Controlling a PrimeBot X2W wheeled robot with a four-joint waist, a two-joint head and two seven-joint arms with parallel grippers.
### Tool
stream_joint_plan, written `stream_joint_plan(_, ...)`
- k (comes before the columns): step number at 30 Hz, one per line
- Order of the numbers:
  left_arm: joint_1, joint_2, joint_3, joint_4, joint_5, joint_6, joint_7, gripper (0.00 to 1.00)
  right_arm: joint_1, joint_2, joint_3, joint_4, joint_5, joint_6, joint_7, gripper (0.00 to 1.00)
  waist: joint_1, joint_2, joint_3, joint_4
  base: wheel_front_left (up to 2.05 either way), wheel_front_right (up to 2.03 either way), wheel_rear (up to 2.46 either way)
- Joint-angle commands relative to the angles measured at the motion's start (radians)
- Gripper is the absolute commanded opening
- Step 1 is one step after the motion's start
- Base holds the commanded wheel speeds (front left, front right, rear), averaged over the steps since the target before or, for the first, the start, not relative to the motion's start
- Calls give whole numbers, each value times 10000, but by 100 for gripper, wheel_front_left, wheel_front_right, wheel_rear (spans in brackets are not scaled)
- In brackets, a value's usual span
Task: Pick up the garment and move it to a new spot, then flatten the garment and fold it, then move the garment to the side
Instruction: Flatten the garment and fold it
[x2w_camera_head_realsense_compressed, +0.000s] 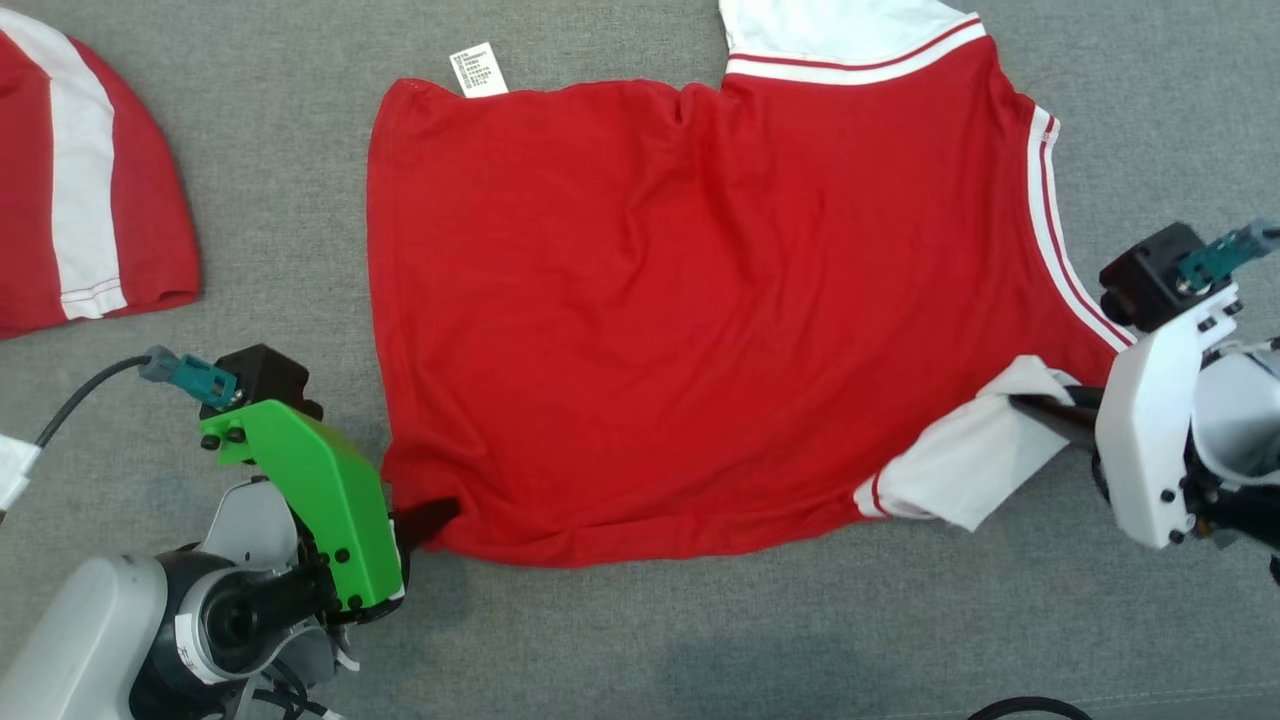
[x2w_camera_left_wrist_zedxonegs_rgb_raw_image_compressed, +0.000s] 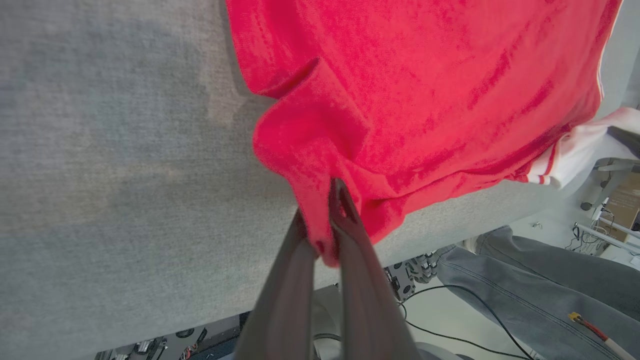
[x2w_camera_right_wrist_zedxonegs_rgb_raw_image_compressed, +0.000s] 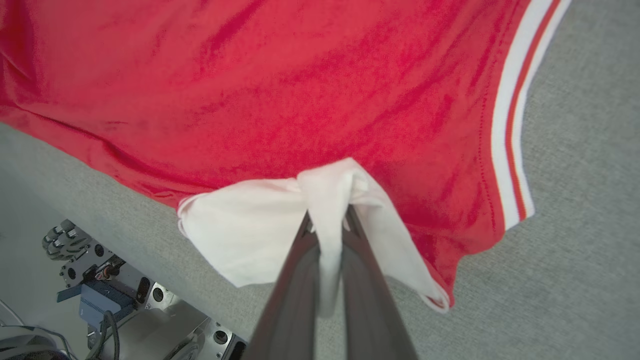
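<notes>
Holding, left gripper (x2w_camera_left_wrist_zedxonegs_rgb_raw_image_compressed: 325, 210): the jaws are closed tight on a bunched red corner of the garment (x2w_camera_head_realsense_compressed: 700, 300), at its near edge. The cloth is nipped at the fingertips and a little of it runs down between the fingers.
Holding, right gripper (x2w_camera_right_wrist_zedxonegs_rgb_raw_image_compressed: 327, 220): these jaws are closed just as tight, on a twist of the white sleeve (x2w_camera_head_realsense_compressed: 975, 460), which bunches up around the fingertips.
Garment: it is spread on the grey table (x2w_camera_head_realsense_compressed: 250, 200) ahead of both pairs of jaws, with its near edge strung between them. Beyond the fingertips the body lies mostly flat, with soft creases across the middle and a white care label (x2w_camera_head_realsense_compressed: 480, 70) sticking out at the far edge.
Step in hand: most likely the flattening (both near corners are gripped and nothing is folded over yet), though it could equally be the start of the first fold.
Next move calls for: both arms working as a pair at matched height, with both grips opening together shortly. They either draw the edge taut to pull out the creases, or lift it and carry it over toward the far edge.
Nearby: a second red-and-white garment (x2w_camera_head_realsense_compressed: 90, 200) lies well off to the outer side of the left jaws, apart from the one held.
</notes>
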Motion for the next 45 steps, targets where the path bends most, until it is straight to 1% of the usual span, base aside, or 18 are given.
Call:
stream_joint_plan(1,-327,200,-136,-251,10,501,602,0,-531,-281,6,-18,261,-14,603,0,-1,0,105,-102,0,0,0)
stream_joint_plan(4,-447,441,-247,-824,-55,1383,1456,0,-1170,-500,47,-138,585,-14,1354,0,-1,0,157,-167,0,0,0)
stream_joint_plan(5,-414,397,-152,-1010,-192,1749,1649,0,-1364,-509,53,-163,681,-14,1537,0,-1,0,205,-216,0,0,0)
stream_joint_plan(7,-567,348,-3,-1257,-191,2305,1820,0,-1640,-484,24,-123,825,-14,1832,0,-1,0,248,-241,0,0,0)
stream_joint_plan(8,-623,239,87,-1283,-243,2574,1826,0,-1763,-446,15,-98,879,-14,1954,0,-1,0,284,-244,0,0,0)
stream_joint_plan(9,-700,265,125,-1281,-221,2741,1902,0,-1888,-419,17,-81,920,-14,2049,0,-1,0,335,-266,0,0,0)
stream_joint_plan(11,-1002,442,153,-1175,2,2789,1896,0,-2082,-342,77,16,925,-14,2173,0,-1,0,371,-298,0,0,0)
stream_joint_plan(14,-1477,542,178,-910,137,2901,2055,0,-2341,-245,219,210,915,-14,2288,0,-1,0,321,-341,0,0,0)
stream_joint_plan(18,-2014,482,-6,-680,243,3219,2364,0,-2590,-170,393,415,948,-14,2382,0,-1,0,199,-357,0,0,0)
stream_joint_plan(22,-2314,562,-266,-666,353,3395,2726,0,-2648,-196,456,483,1027,-14,2470,0,-1,0,83,-342,0,0,0)
stream_joint_plan(28,-2646,645,-572,-765,439,4167,3350,0,-2660,-261,437,593,1135,-14,2494,0,-1,0,-96,-317,0,0,0)
stream_joint_plan(31,-2674,752,-726,-950,439,4651,3744,0,-2509,-353,360,614,1159,-14,2526,0,-1,0,-194,-279,0,0,0)
stream_joint_plan(33,-2528,784,-678,-1118,373,5170,3985,0,-2431,-391,255,591,1195,-14,2506,0,-1,0,-233,-259,0,0,0)
stream_joint_plan(37,-2215,897,-547,-1424,300,5791,4155,0,-2318,-457,17,537,1237,-14,2511,0,-1,0,-296,-174,0,0,0)
stream_joint_plan(40,-2129,936,-492,-1523,324,5916,4133,0,-2229,-453,-87,448,1265,-14,2506,0,-1,0,-346,-103,0,0,0)
stream_joint_plan(41,-2120,924,-478,-1559,358,5886,4046,0,-2219,-426,-113,409,1264,-14,2445,0,-1,0,-373,-86,0,0,0)
stream_joint_plan(43,-2018,757,-412,-1613,242,6019,3954,0,-2158,-371,-157,360,1297,-14,2389,0,-1,0,-419,-51,0,0,0)
stream_joint_plan(45,-1943,775,-397,-1705,221,6023,3941,0,-2109,-350,-198,328,1312,-14,2403,0,-1,0,-458,-29,0,0,0)
